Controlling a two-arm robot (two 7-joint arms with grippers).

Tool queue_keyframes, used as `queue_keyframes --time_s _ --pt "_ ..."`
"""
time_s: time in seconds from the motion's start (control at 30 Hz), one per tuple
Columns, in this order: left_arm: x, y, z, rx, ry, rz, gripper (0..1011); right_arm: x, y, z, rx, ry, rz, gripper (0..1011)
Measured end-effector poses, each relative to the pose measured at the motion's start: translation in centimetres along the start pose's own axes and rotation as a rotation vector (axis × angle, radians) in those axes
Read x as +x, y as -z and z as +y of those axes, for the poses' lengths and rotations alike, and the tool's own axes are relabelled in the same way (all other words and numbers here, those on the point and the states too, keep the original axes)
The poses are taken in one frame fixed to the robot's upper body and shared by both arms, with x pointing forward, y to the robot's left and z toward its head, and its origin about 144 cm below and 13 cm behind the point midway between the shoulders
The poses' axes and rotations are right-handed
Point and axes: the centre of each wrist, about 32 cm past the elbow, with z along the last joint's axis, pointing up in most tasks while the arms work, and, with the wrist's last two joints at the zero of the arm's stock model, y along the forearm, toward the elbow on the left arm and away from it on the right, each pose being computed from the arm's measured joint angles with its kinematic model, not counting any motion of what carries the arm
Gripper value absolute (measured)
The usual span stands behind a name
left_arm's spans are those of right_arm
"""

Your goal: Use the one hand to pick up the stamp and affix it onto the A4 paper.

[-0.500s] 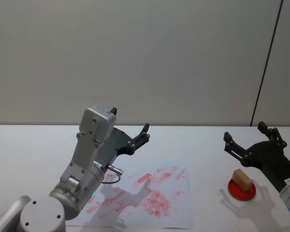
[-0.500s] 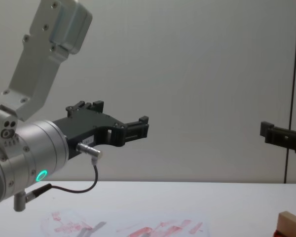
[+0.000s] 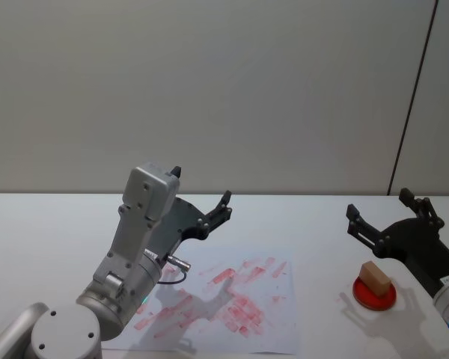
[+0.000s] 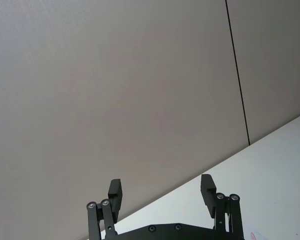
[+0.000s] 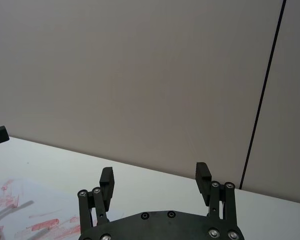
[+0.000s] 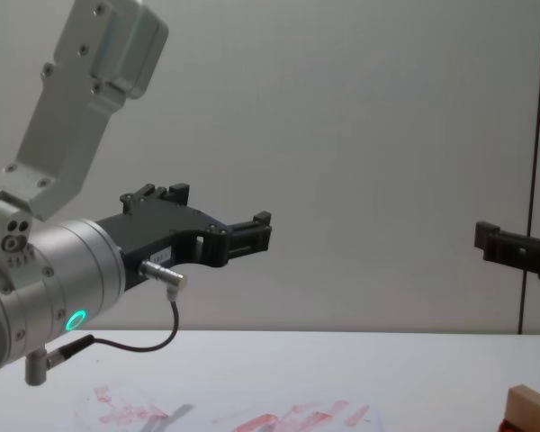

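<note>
The stamp [image 3: 374, 277], a small tan wooden block, stands on a flat round red ink pad [image 3: 374, 296] at the right of the table; its corner also shows in the chest view [image 6: 533, 405]. The A4 paper [image 3: 224, 299], white with smeared red prints, lies at the table's middle [image 6: 225, 416] [image 5: 20, 212]. My right gripper [image 3: 379, 203] [image 5: 155, 173] hovers open just behind and above the stamp, holding nothing. My left gripper [image 3: 201, 185] [image 4: 161, 186] [image 6: 220, 209] is raised over the paper's far left part, open and empty.
The white table [image 3: 314, 217] runs back to a plain grey wall [image 3: 209, 90] with a dark vertical seam at the right. The left arm's silver link [image 3: 138, 224] leans over the paper's left edge.
</note>
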Motion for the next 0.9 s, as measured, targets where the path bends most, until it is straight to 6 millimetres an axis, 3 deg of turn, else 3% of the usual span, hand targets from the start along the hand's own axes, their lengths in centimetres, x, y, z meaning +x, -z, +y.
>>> queue_keyframes --time_s 0.4,0.9 --pt "0.0 0.0 0.0 0.0 0.0 0.0 1003 0.4 0.2 0.0 -0.022 -0.007 0.0 1001" --pt "0.0 0.0 0.0 0.0 0.0 0.0 1002 2.5 1.5 -0.5 -0.169 -0.04 -0.008 1001"
